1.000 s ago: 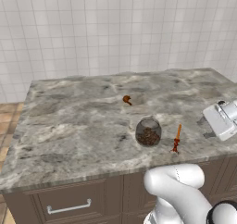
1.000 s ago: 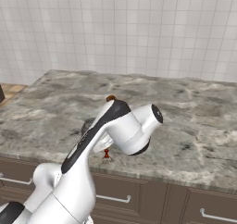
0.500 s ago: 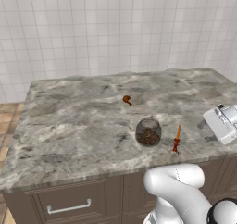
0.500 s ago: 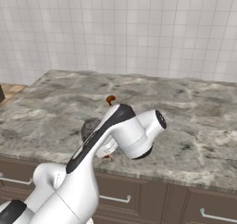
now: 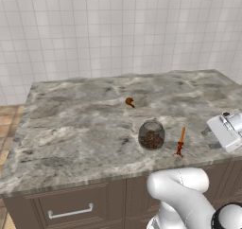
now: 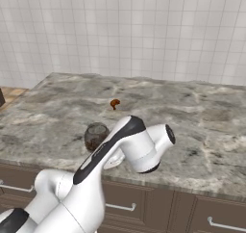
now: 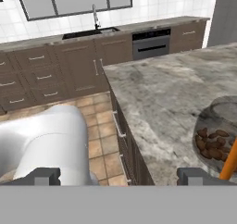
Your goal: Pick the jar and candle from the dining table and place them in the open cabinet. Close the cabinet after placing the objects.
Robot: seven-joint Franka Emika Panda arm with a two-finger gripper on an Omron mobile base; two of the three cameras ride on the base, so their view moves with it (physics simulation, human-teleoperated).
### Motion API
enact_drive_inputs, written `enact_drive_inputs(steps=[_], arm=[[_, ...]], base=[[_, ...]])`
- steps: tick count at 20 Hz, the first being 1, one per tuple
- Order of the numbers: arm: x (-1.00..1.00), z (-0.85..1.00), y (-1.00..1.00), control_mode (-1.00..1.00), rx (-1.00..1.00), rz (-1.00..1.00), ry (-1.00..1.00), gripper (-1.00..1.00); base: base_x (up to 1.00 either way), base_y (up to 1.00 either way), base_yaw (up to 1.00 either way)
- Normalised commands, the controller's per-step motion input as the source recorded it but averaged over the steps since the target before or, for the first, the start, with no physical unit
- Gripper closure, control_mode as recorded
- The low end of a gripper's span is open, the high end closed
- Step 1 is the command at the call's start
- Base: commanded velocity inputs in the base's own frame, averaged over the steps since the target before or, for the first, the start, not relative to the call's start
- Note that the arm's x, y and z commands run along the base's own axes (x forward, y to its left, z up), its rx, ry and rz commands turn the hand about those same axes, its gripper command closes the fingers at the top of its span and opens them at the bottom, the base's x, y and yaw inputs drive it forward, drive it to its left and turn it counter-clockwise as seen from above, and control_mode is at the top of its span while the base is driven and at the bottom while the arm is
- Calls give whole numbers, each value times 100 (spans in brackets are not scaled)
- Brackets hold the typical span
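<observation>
Nearest the cameras, the white arm rises in front of the desk [image 5: 71, 124], a grey-brown veined marble slab with dark brown drawer fronts [image 5: 71, 209] and silver handles below its near edge. In the left base view the arm's hand reaches out at the right edge of the picture, over the right part of the desk near its near edge. The tool [image 7: 118, 176] is seen in the hand view, where its two dark finger tips stand far apart at the bottom, wide open with nothing between them.

Just past the near edge, on the marble, stands the jar [image 5: 151, 134], squat and of clear glass, with brown lumpy contents. In the right base view the jar [image 6: 96, 135] sits just left of the arm's forearm. The candle [image 5: 180, 141], a thin orange taper on a small dark red-brown base, stands upright just to the right of the jar, apart from it, nearer the desk's near edge. In the hand view the jar [image 7: 217, 135] and the orange stick of the candle [image 7: 229, 160] show at the right edge, close to the right finger tip but not between the tips.

Farther back, near the middle of the desk, lies a small orange-brown lump [image 5: 129, 101], well apart from the jar. Beyond the desk stands a white tiled wall [image 5: 118, 29].
</observation>
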Motion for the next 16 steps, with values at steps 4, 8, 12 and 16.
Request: enact_drive_inputs(steps=[4, 8, 12, 16], arm=[[11, -16, -1, -100, 4, 0, 0, -100], [14, -12, -4, -100, 1, -2, 0, -100], [8, -10, -6, -100, 0, -1, 0, -100], [13, -10, -10, -100, 0, 0, 0, -100]], base=[[0, 0, 0], [0, 0, 0], [0, 0, 0], [0, 0, 0]])
